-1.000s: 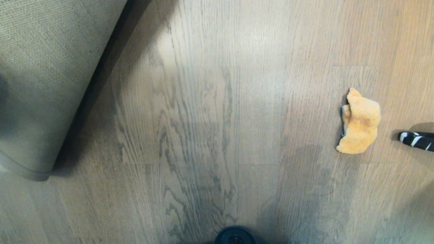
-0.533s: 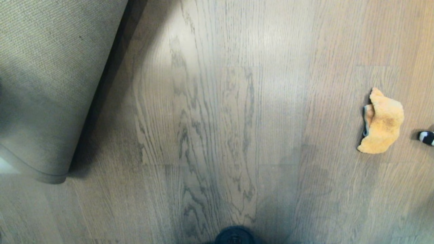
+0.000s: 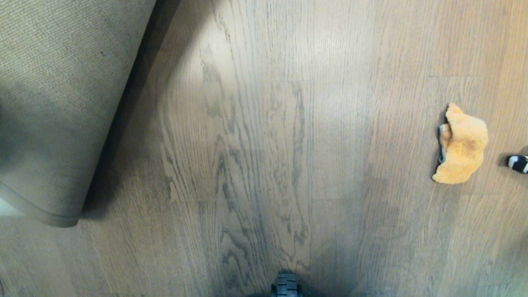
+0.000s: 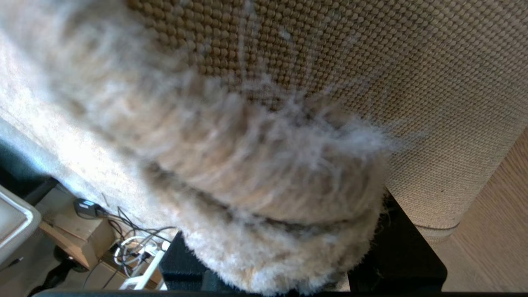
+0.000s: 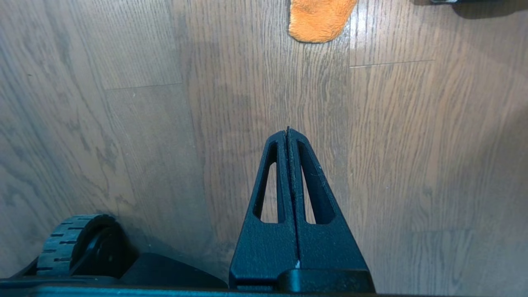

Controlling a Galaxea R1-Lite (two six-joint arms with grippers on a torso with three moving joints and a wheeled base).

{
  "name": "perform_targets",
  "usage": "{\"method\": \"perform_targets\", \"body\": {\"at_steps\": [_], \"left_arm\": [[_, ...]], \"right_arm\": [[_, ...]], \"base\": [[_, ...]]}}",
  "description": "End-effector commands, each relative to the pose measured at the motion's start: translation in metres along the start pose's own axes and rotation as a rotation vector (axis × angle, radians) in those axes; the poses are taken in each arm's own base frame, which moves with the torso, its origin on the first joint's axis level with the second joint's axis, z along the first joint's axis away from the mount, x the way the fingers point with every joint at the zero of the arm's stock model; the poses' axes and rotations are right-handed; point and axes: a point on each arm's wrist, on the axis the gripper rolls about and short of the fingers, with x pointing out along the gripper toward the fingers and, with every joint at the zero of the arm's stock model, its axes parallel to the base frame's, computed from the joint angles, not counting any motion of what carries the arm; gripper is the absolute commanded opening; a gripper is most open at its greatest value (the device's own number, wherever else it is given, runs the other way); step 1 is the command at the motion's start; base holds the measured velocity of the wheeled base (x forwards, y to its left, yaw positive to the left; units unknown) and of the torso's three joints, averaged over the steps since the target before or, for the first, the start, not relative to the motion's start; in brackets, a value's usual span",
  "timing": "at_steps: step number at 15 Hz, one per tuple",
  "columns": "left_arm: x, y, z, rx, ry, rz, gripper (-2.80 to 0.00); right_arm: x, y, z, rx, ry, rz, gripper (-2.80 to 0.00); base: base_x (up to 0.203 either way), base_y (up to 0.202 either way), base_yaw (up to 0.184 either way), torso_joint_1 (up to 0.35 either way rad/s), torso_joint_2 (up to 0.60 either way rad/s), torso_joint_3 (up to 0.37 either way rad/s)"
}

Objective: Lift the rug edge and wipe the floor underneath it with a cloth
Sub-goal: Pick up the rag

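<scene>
The rug (image 3: 53, 103) is seen lifted at the head view's left, its ribbed woven backing turned towards the camera and its rounded corner hanging just above the floor (image 3: 264, 144), where a dark shadow is cast beside it. In the left wrist view, the rug's fluffy edge (image 4: 268, 198) is clamped between the black fingers (image 4: 396, 251) of the left gripper (image 4: 284, 264). The cloth (image 3: 463, 144) is found crumpled on the bare planks at the far right, well apart from the rug, with a black-and-white striped object (image 3: 519, 163) just beside it. The right gripper (image 5: 288, 136) is held above the floor with its fingers pressed together on nothing, the cloth lying beyond its tips.
</scene>
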Motion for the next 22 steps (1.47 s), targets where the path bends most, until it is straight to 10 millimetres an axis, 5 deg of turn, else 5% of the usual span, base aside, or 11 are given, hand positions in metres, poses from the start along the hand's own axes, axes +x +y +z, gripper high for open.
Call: {"method": "perform_targets", "body": {"at_steps": [1,8,14,18,22], "left_arm": [[-0.001,0.001,-0.005,-0.001,0.020,0.008,-2.80],[-0.007,0.002,-0.010,-0.009,0.063,0.015,-2.80],[-0.009,0.003,-0.011,-0.008,0.068,0.023,-2.80],[-0.008,0.000,-0.014,-0.013,0.077,0.014,-2.80],[-0.007,0.000,-0.017,-0.019,0.089,0.014,-2.80]], "right_arm": [[0.000,0.000,0.000,-0.002,-0.001,-0.002,-2.80],[0.000,0.000,-0.001,-0.076,0.010,0.022,-2.80],[0.018,0.003,0.006,-0.269,0.208,0.121,-2.80],[0.053,0.008,0.030,-0.272,0.379,0.223,-2.80],[0.105,0.015,0.033,-0.257,0.465,0.314,-2.80]], "base": [[0.000,0.000,0.000,0.000,0.00,0.000],[0.000,0.000,0.000,0.000,0.00,0.000],[0.000,0.000,0.000,0.000,0.00,0.000],[0.000,0.000,0.000,0.000,0.00,0.000],[0.000,0.000,0.000,0.000,0.00,0.000]]}}
